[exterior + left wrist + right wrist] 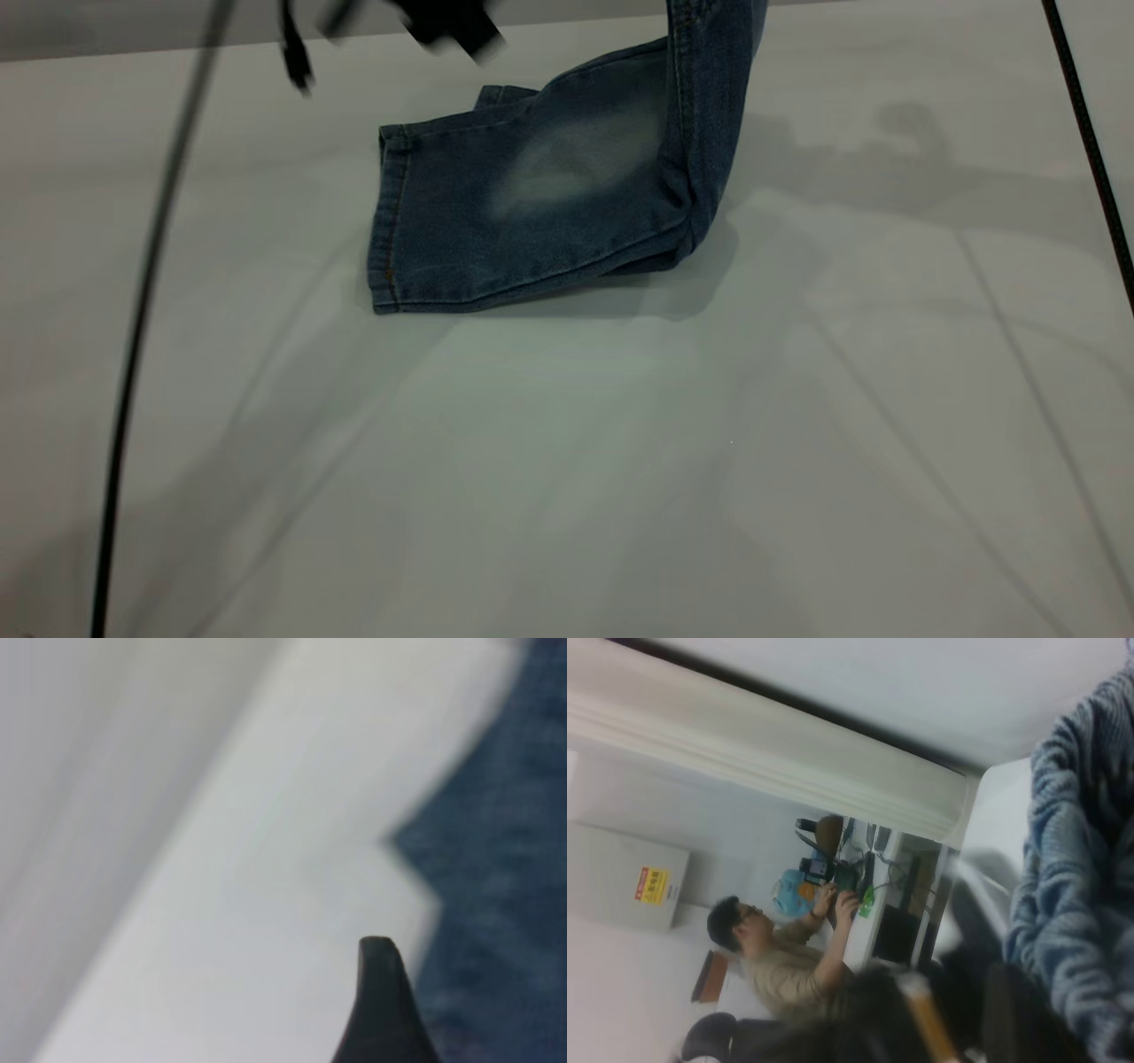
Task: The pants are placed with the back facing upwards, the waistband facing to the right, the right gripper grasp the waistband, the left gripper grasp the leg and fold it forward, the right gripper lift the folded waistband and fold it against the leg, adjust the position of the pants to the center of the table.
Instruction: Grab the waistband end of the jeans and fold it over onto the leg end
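Note:
The pants (549, 204) lie folded lengthwise at the far middle of the table (567, 461), hem to the left. A plain leg with a faded patch is on top; the printed leg is hidden. Their right end rises steeply out of the top of the exterior view. The ruffled waistband (1081, 859) hangs close to the right wrist camera, and my right gripper (1028, 1019), a dark blur, is shut on it. My left gripper (447, 27) hovers blurred above the far hem. In the left wrist view its black tip (381, 1010) stands beside denim (505, 904), over bare table.
A black cable (142, 310) runs down the left side and another (1090, 151) crosses the right edge. The table's far edge (133, 49) lies just behind the pants. A person (788, 948) sits at a desk in the background of the right wrist view.

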